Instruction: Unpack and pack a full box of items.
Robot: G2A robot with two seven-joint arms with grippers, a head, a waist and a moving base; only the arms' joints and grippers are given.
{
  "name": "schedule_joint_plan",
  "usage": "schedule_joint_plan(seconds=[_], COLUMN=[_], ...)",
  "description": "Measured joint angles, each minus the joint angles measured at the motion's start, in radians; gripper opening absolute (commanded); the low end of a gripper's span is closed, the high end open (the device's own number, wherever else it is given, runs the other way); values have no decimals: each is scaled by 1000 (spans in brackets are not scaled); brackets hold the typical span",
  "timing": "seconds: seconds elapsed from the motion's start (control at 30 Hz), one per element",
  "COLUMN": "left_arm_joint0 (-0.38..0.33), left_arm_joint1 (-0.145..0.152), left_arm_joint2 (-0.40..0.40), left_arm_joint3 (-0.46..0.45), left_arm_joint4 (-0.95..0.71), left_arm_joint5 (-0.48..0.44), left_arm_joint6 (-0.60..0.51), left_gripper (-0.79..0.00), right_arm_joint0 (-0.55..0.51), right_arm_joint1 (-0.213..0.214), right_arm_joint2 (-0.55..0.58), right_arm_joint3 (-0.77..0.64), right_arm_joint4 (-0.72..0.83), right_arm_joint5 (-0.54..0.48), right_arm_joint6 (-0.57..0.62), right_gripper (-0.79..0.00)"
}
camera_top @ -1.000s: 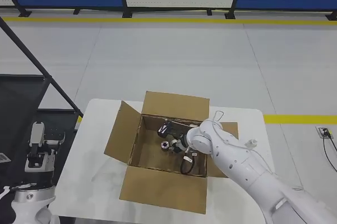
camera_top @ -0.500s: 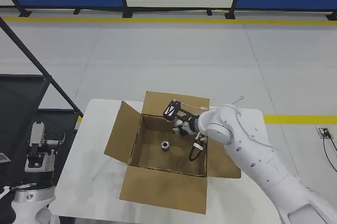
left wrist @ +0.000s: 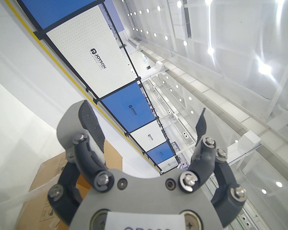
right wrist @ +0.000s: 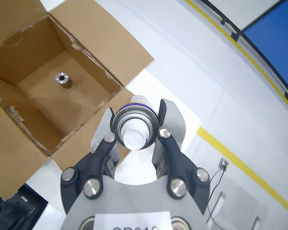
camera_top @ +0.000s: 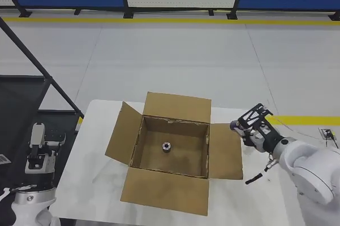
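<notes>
**Box** (camera_top: 175, 104). Count: one. Brown corrugated cardboard, rectangular, open at the top. Four flaps are folded outward and the edges along the rim are ragged and torn. It stands mid-way on the white, smooth **surface** (camera_top: 96, 169).

**Metal cylinder** (right wrist: 62, 79). Count: one. Small, short and shiny, with a notched top face. It stands upright on the box floor, apart from every wall.

**Spray can** (right wrist: 135, 132). Count: one. Round metal body with a bright rolled rim, a purple band and a white plastic cap. It is held off the surface outside the box, just beyond the right flap. That flap lies between the can and the box opening.

**Right claw** (right wrist: 136, 113). Grey plates and black links, clamped on the spray can from two sides.

**Left claw** (left wrist: 144, 116). Same build, with black ribbed lining. It is spread wide with nothing between, aimed up at the ceiling.

**Surroundings.** One black frame (camera_top: 22, 51) stands left of the surface. One yellow floor line (camera_top: 305, 120) and one floor socket (camera_top: 327, 134) with a cable lie to the right.
</notes>
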Motion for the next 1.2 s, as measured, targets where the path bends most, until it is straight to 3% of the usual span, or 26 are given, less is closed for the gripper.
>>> schedule_joint_plan(seconds=[0.2, 0.43, 0.67, 0.9, 1.07, 1.2], left_arm_joint0=[0, 0, 0, 0, 0, 0], left_arm_joint1=[0, 0, 0, 0, 0, 0], left_arm_joint2=[0, 0, 0, 0, 0, 0], left_arm_joint3=[0, 0, 0, 0, 0, 0], left_arm_joint4=[0, 0, 0, 0, 0, 0], left_arm_joint5=[0, 0, 0, 0, 0, 0], left_arm_joint6=[0, 0, 0, 0, 0, 0], left_gripper=[0, 0, 0, 0, 0, 0], right_arm_joint0=[-178, -262, -226, -167, -142, -130], right_arm_joint1=[16, 26, 27, 28, 31, 33], right_arm_joint2=[177, 218, 137, 75, 47, 35], right_arm_joint3=[11, 174, 375, 495, 517, 533], right_arm_joint4=[54, 120, 50, 34, 12, 10], right_arm_joint5=[-46, -134, -108, -116, -100, -89], right_arm_joint6=[-4, -71, -196, -250, -236, -233], right_gripper=[-785, -785, -785, -785, -628, -600])
